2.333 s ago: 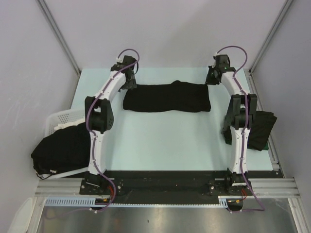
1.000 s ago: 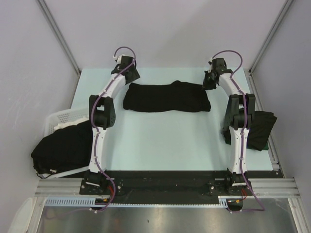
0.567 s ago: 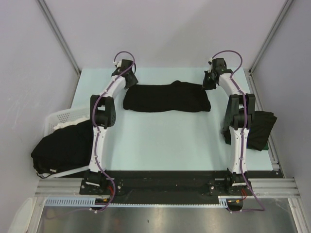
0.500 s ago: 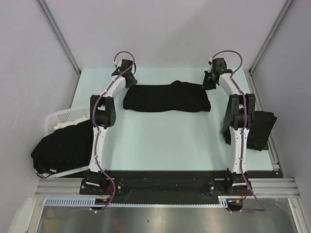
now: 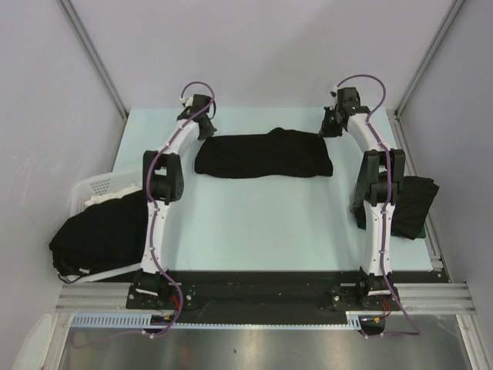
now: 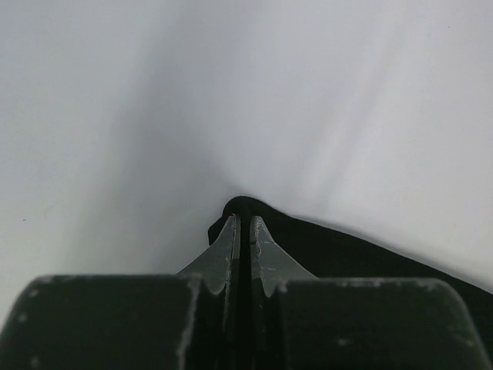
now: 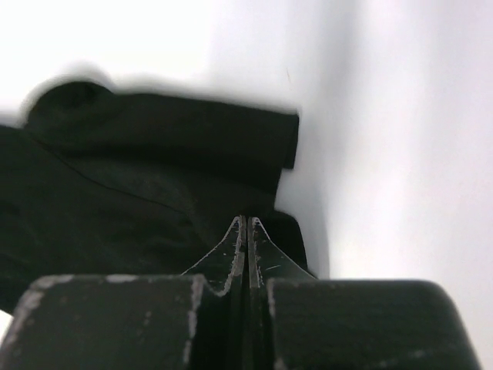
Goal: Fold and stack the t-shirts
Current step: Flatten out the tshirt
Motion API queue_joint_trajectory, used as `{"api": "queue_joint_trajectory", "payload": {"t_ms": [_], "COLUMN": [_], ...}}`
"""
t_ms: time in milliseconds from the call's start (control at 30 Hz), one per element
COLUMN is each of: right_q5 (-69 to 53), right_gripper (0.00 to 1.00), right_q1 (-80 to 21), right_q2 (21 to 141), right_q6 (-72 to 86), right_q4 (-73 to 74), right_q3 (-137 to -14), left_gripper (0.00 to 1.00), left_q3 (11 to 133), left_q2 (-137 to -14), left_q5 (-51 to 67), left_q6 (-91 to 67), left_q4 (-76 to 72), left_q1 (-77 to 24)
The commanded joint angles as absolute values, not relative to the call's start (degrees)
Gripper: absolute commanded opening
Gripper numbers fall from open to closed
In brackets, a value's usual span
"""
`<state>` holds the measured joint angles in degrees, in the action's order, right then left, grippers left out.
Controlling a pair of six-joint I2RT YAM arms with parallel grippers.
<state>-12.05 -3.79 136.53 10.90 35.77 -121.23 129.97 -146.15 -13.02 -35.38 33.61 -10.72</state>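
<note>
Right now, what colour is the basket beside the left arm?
The basket is white, seen best in the top external view.

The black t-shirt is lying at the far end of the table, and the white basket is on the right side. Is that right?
Not quite. The white basket is on the left side, as the top view shows. The black t-shirt does lie at the far end of the table.
</note>
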Motion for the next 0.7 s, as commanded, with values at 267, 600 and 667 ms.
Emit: {"api": "queue_joint_trajectory", "payload": {"t_ms": [267, 600, 667], "right_q5": [-9.67, -5.1, -4.92], "right_gripper": [0.0, 0.0, 0.0], "right_q1": [-5.8, -4.92, -3.88], "right_q2": [135.09, 127.54, 126.57], "right_q6": [13.71, 11.16, 11.25], "right_q4": [27.07, 20.92, 21.09], "right_q3": [-138.32, -138.16, -137.99], "left_gripper": [0.05, 0.05, 0.05], "left_q3": [135.34, 132.28, 130.78], "left_q2": [-129.47, -116.46, -114.61], "left_q5": [-20.47, -25.04, -25.49], "left_q6": [-27.07, -23.56, -23.47], "left_q4": [34.54, 34.01, 35.24], "left_q1": [-10.37, -9.32, -8.53]}}
